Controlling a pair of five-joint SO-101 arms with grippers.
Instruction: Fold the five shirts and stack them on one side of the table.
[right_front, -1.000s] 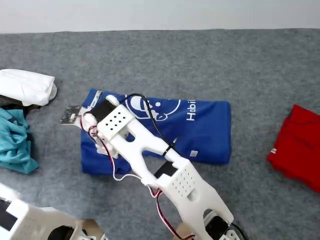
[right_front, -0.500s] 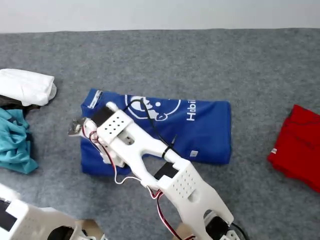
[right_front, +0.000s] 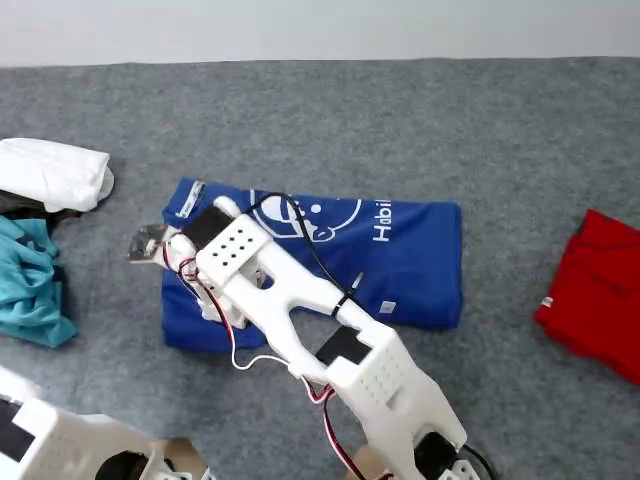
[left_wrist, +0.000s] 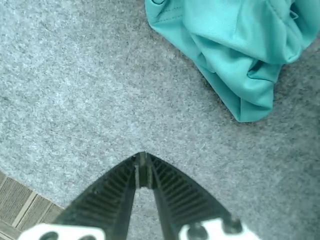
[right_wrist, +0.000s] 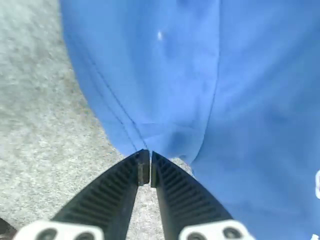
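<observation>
Progress: judged incomplete, with most of the work outstanding.
- The blue shirt (right_front: 410, 265) lies flat near the middle of the counter (right_front: 400, 120), squared to a rough rectangle. It appears at least partly folded and is not stacked.
- The white shirt (right_front: 55, 172) sits at one side edge of the counter as a compact bundle, with a dark cloth (right_front: 20, 205) showing beneath it. This may be the start of a stack, but the view is too partial to confirm.
- The teal shirt (right_front: 30, 285) lies crumpled just beside it, unfolded.
- The red shirt (right_front: 595, 290) lies well apart at the opposite edge.

Arm pose:
- The right arm (right_front: 300, 310) stretches low across the blue shirt. Its end effector (right_wrist: 144, 160) has its jaws closed at the shirt's outer hem, over bare counter. No cloth is seen between them.
- The left end effector (left_wrist: 143, 165) hangs over bare counter near the teal shirt, jaws closed and holding nothing.
</observation>
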